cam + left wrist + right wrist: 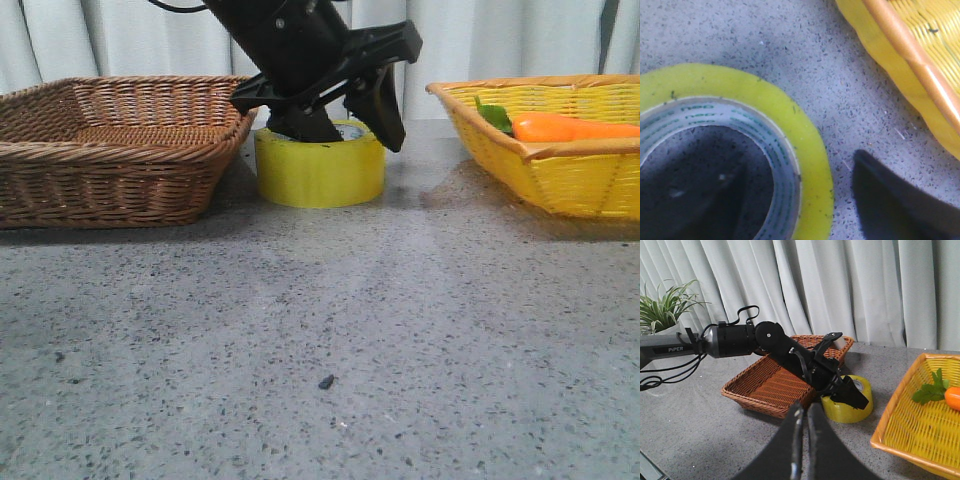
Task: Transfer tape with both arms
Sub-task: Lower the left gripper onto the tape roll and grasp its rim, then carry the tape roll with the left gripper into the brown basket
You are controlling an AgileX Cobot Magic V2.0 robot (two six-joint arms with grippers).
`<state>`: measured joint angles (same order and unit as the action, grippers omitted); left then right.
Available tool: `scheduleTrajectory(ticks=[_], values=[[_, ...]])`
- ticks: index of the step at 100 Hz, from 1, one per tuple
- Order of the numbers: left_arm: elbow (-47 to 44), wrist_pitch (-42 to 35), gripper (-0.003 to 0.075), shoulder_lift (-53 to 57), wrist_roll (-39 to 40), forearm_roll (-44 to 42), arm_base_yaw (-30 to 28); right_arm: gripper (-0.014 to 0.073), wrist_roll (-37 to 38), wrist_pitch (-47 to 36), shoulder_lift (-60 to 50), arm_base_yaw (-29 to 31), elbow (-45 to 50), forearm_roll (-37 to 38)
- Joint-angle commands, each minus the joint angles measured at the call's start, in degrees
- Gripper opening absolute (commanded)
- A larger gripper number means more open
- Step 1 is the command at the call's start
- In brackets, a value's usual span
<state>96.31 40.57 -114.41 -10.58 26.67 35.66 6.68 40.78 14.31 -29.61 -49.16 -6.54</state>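
The tape [320, 170] is a wide yellow roll lying flat on the grey table between two baskets. My left gripper [350, 122] comes down on it from above and is open. One finger [705, 200] sits inside the white core with green letters [782, 175]. The other finger [890, 200] is outside the roll's wall, with a strip of table showing between it and the tape [812, 150]. In the right wrist view my right gripper [804, 409] is shut with nothing in it, held high and well back from the tape [847, 409].
A brown wicker basket [100, 150] stands just left of the tape. To its right is a yellow basket [560, 175] holding an orange carrot [575, 127] with green leaves. A potted plant [660, 310] and white curtains stand behind.
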Motion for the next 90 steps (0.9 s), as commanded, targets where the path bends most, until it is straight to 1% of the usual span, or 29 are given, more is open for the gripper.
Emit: scheduleTrajectory(ticks=[1, 2, 4, 9, 11, 12, 14, 26, 34, 42, 52, 57, 62, 72, 79, 86, 90], values=[[1.6, -2.4, 0.0264, 2.3, 0.4, 2.3, 0.5, -0.0056, -0.2, -4.0, 1.4, 0.2, -1.2, 0.0], [1.6, -2.4, 0.0234, 2.3, 0.4, 2.3, 0.5, -0.0055, -0.2, -4.0, 1.4, 0.2, -1.2, 0.0], [1.6, -2.7, 0.0202, 2.4, 0.2, 2.3, 0.6, -0.0055, -0.2, -4.0, 1.4, 0.2, -1.2, 0.0], [1.6, -3.5, 0.0069, 2.7, -0.6, 2.7, 0.9, -0.0056, -0.2, -3.9, 1.4, 0.2, -1.2, 0.0], [1.6, -3.8, 0.0037, 3.0, -1.2, 3.3, 0.9, -0.0056, -0.2, -3.9, 1.4, 0.2, -1.2, 0.0], [1.6, -3.9, 0.0005, 3.0, -1.7, 3.5, 0.9, -0.0056, -0.2, -3.8, 1.4, 0.2, -1.2, 0.0], [1.7, -4.1, -0.002, 3.2, -2.2, 4.4, 0.9, -0.0056, -0.2, -3.8, 1.4, 0.2, -1.2, 0.0], [4.2, -3.8, -0.0021, 4.5, -8.5, 11.6, 0.9, -0.0056, -0.2, -3.7, 1.4, 0.2, -1.2, 0.0], [7.0, -3.5, -0.0021, 6.0, -10.5, 16.3, 0.9, -0.0056, -0.2, -3.9, 1.4, 0.2, -1.0, 0.1], [9.7, -3.5, -0.0021, 8.0, -10.5, 18.1, 0.9, -0.0056, -0.2, -3.9, 1.4, 0.2, -1.0, 0.7], [12.7, -3.2, -0.0021, 11.0, -10.5, 17.6, 0.8, -0.0056, -0.2, -3.9, 1.4, 0.2, -1.0, 1.2], [13.3, -3.0, -0.0021, 12.9, -10.5, 15.7, 0.1, -0.0056, -0.2, -3.9, 1.4, 0.2, -1.0, 1.3], [13.3, -2.7, -0.0021, 14.9, -10.5, 11.7, -0.5, -0.0056, -0.2, -3.9, 1.4, 0.2, -1.0, 1.3], [12.8, 0.7, -0.0021, 18.5, -9.7, -0.8, -2.0, -0.0056, -0.2, -3.9, 1.4, 0.2, -1.0, 1.3], [11.4, 4.1, -0.0021, 20.0, -8.6, -6.8, -3.4, -0.0056, -0.2, -3.9, 1.4, 0.2, -1.0, 1.3], [9.5, 7.7, -0.0021, 20.4, -7.0, -10.7, -5.2, -0.0056, -0.2, -3.9, 1.4, 0.2, -0.9, 1.6], [8.1, 9.7, -0.0021, 20.5, -6.6, -11.5, -6.4, -0.0056, -0.2, -3.9, 1.4, 0.2, -0.5, 1.6]])
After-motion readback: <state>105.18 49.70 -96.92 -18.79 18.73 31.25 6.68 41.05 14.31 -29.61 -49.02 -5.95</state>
